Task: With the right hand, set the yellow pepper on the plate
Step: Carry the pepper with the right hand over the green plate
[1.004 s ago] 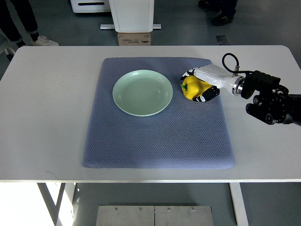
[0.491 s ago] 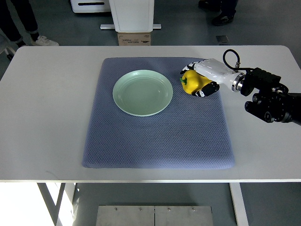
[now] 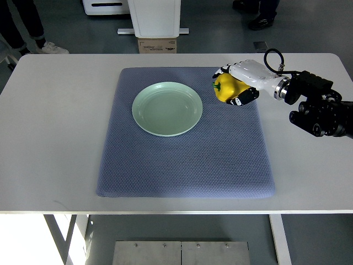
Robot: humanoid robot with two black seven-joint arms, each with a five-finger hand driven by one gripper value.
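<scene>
1. We are observing the right hand (image 3: 236, 86) reaching in from the right edge, fingers curling around the yellow pepper (image 3: 225, 89).
2. The pepper is sitting in its grasp, upper right of centre, over the blue mat (image 3: 182, 160).
3. The green plate (image 3: 167, 109) is lying just left, apart from the pepper.

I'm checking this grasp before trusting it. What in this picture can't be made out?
- Top view: the far side of the yellow pepper is covered by the right hand, so the contact there is hidden.
- Whether the pepper is lifted clear of the blue mat cannot be told from this steep angle.
- The right arm is cut off by the picture's right edge.
- The left hand is out of view.
</scene>
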